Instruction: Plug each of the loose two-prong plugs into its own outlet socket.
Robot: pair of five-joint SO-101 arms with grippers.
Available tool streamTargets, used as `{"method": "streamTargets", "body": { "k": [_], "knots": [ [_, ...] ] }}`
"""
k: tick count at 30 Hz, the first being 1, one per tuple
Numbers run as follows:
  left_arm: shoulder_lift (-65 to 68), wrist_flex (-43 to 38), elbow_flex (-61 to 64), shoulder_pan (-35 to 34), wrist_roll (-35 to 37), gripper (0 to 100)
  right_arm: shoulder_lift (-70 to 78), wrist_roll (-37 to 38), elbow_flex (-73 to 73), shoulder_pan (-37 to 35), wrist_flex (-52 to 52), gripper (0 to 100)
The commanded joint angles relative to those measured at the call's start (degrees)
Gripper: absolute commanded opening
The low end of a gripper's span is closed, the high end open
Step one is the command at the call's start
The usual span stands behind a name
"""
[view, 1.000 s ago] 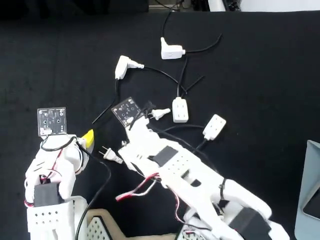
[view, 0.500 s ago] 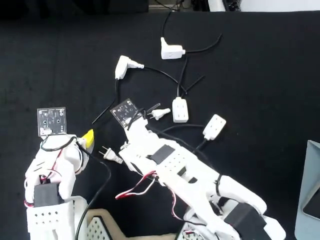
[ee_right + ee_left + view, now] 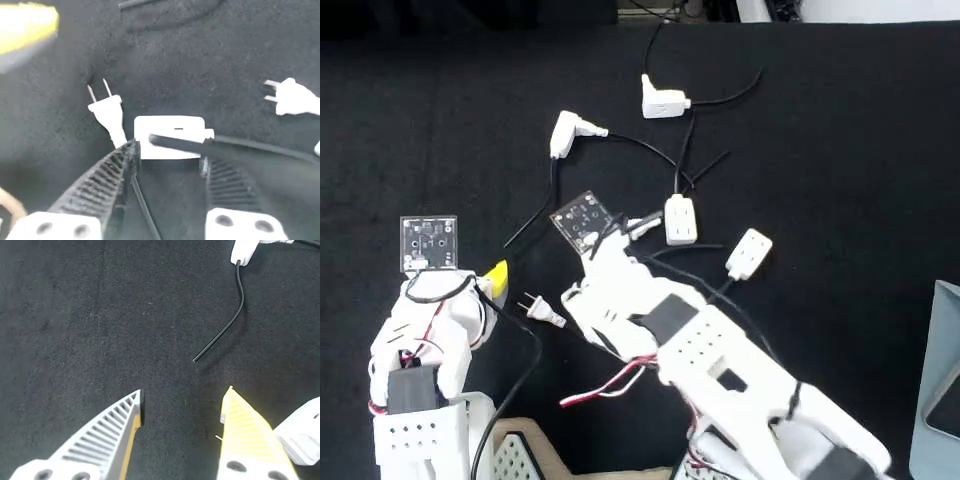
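I read the right gripper [image 3: 168, 154] jaws as spread, tips flanking a white block [image 3: 160, 129]; contact cannot be confirmed. One two-prong plug [image 3: 642, 225] lies just left of the outlet socket [image 3: 680, 220]. A second plug [image 3: 542, 310] lies well right of it. Left gripper [image 3: 183, 391]: jaws spread, farther left of the socket.

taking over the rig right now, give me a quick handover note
Left gripper: open, empty, above bare black cloth.
Right gripper: open, fingertips either side of a white socket block, not closed on it. A straight plug lies just beside one finger; a second plug lies farther off.
In the high view, the two upper sockets have plugs in them and the two lower sockets lie with nothing plugged in.
Done: two plugs look seated.
Left to do: the two loose plugs; probably start with the straight plug and the block at the right gripper.
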Motion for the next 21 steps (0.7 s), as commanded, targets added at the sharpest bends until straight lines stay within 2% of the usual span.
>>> {"method": "streamTargets", "body": {
  "k": [1, 3, 6, 9, 11, 14, 21],
  "knots": [
    [0.3, -0.9, -0.5, 0.3, -3.3, 26, -5.1, -0.1, -3.5, 0.5, 3.3, 15.6],
    [0.3, -0.3, -0.3, 2.2, -5.7, 26, -7.3, -0.1, -3.3, 0.9, 5.0, 13.3],
    [0.1, 5.4, -1.0, 8.3, -9.3, 26, -9.8, -0.1, -3.3, 3.1, 8.5, 10.6],
    [0.4, 10.7, -3.2, 14.5, -10.7, 27, -11.1, -0.1, -3.3, 8.9, 10.1, 10.2],
    [0.4, 13.0, -3.8, 17.1, -10.6, 32, -11.4, -0.1, -3.2, 13.5, 11.3, 10.3],
    [0.4, 13.2, -3.1, 18.8, -10.8, 35, -11.5, 0.3, -3.2, 17.8, 13.3, 10.3],
    [1.1, 10.6, -2.8, 24.6, -12.8, 35, -11.6, 0.4, -3.3, 21.5, 14.1, 10.3]
  ]
}}
